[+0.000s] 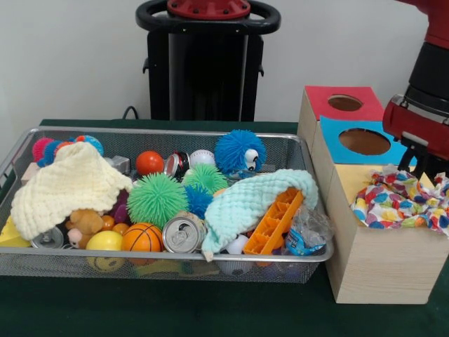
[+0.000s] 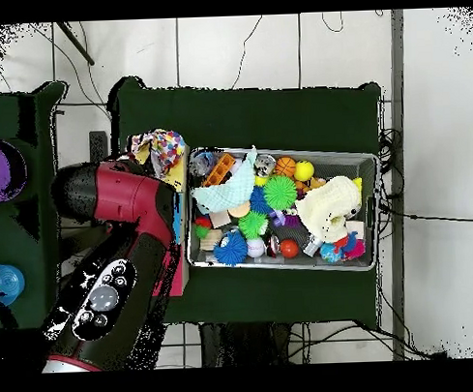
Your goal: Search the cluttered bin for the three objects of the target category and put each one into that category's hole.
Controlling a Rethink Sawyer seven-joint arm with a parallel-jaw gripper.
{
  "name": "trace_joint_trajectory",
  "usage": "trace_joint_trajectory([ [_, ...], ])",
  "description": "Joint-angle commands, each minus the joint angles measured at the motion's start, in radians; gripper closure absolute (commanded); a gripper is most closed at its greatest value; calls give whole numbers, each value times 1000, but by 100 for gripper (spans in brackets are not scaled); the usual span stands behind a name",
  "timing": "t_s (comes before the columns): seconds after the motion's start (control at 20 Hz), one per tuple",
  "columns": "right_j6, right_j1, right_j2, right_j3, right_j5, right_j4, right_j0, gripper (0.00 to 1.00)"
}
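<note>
Now my gripper [image 1: 423, 163], grip state unclear, hovers over patterned cloth [image 1: 400, 200] draped on yellow-topped box [image 1: 382, 263]; next: push it thru hole, w/ care.

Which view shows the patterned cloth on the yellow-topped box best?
The front view: the patterned cloth lies crumpled across the yellow box top, its coloured spots and folds plain, hiding any hole there. The overhead view shows the cloth only as a small bright bundle beside the wire basket, with the red arm covering the boxes.
</note>
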Motion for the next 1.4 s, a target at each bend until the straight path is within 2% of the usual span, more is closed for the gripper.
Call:
trace_joint_trajectory([
  [0.05,303,30,127,92,42,51,-17,100],
  [0.35,279,30,131,93,29,53,-23,100],
  [0.7,183,38,182,102,-91,45,-80,100],
  [1.4,187,42,187,105,-128,26,-90,100],
])
